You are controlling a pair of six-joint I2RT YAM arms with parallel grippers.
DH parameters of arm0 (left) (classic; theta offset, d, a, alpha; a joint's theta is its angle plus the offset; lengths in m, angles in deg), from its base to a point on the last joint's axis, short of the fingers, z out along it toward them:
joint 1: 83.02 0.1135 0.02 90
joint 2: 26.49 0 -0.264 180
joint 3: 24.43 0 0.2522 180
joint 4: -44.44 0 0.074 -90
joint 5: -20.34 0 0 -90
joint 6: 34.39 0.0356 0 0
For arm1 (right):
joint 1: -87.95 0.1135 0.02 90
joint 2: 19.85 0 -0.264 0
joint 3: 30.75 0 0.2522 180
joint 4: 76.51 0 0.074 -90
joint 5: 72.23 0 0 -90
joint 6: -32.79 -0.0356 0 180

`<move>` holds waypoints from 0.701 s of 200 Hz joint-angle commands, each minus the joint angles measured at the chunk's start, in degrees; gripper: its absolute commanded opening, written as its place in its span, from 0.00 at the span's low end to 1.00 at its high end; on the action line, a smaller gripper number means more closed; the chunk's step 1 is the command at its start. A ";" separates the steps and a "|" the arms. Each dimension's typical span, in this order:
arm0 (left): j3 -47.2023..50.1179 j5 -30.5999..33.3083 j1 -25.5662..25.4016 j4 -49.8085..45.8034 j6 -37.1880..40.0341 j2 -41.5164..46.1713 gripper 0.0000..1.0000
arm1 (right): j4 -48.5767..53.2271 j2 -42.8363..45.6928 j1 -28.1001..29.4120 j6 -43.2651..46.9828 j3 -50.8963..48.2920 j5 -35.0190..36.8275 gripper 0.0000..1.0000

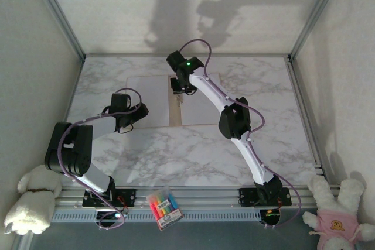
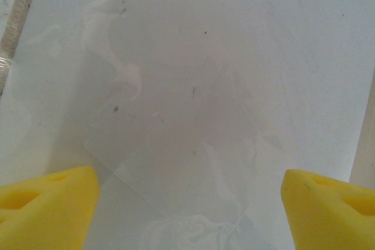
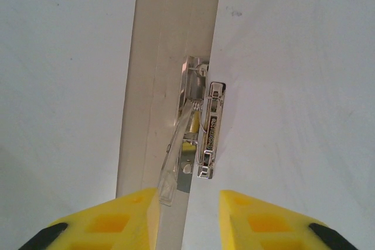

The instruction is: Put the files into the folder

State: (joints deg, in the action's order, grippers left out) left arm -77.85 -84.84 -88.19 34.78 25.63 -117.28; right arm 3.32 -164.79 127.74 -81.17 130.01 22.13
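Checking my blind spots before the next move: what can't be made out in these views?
- Top view: the tips of the right claw lie hidden under the right arm.
- Top view: that arm also covers part of the folder.
- All views: the files are too thin to count.
- Right wrist view: the bottom edge cuts off the claw's fingers; contact with the clip unclear.

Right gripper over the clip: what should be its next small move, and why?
Probably lower the right gripper a little toward the clip. Its jaws stand apart with nothing between them. The clip lies just ahead on the tan strip of the folder, and the files lie flat on both sides of it, so a sideways move could drag paper.
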 commanded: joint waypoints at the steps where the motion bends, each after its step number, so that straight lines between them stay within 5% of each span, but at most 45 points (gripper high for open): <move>1: 0.96 -1.36 -0.45 -4.72 -0.30 -0.37 0.83 | 1.61 2.94 0.76 -2.94 0.52 -0.31 0.32; 140: 1.34 -1.26 -0.39 -4.95 0.01 0.19 0.83 | 1.95 -1.00 2.72 -8.11 1.35 6.12 0.32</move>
State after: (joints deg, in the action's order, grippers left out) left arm -77.85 -85.04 -88.21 34.65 25.61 -117.08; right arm 4.17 -164.49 130.52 -88.01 130.01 26.31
